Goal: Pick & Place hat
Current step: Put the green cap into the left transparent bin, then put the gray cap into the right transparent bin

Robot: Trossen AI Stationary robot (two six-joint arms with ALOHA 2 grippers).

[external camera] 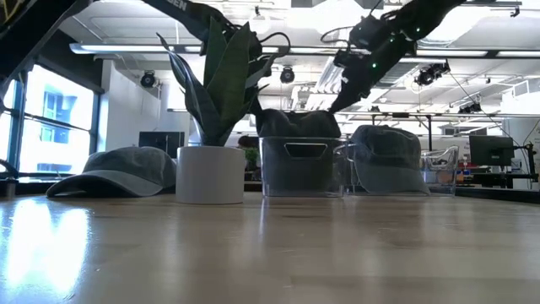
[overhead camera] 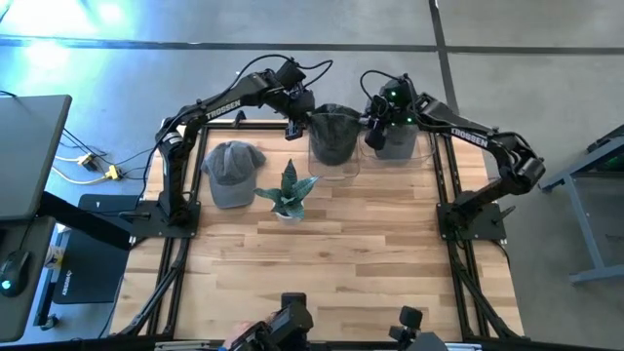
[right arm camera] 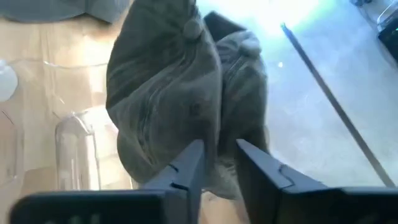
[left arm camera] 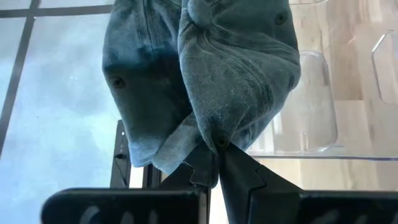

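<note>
A dark grey-green hat [overhead camera: 334, 136] bulges out of the middle clear bin [external camera: 295, 169] at the table's far edge. My left gripper [left arm camera: 217, 163] is shut on its cloth from the left. My right gripper [right arm camera: 219, 163] stands open at the hat's right side, and hat cloth [right arm camera: 168, 99] shows in and beyond the gap. A second hat [overhead camera: 400, 144] lies in the clear bin to the right. A third hat [overhead camera: 232, 174] rests flat on the table, brim toward the near side. My left gripper pinches a bunched fold at the hat's lower edge [left arm camera: 214, 138] between its two fingertips, slanting down from the table's left. The crumpled hat stands up beyond the fingers, its lower part inside the middle bin. Whether my right gripper touches the cloth cannot be told.
A potted plant in a white pot [overhead camera: 290, 195] stands just near of the bins, between the loose hat and the middle bin. The wooden table top [overhead camera: 341, 253] stretches toward the near edge. A dark frame rail [overhead camera: 444, 175] runs along each side.
</note>
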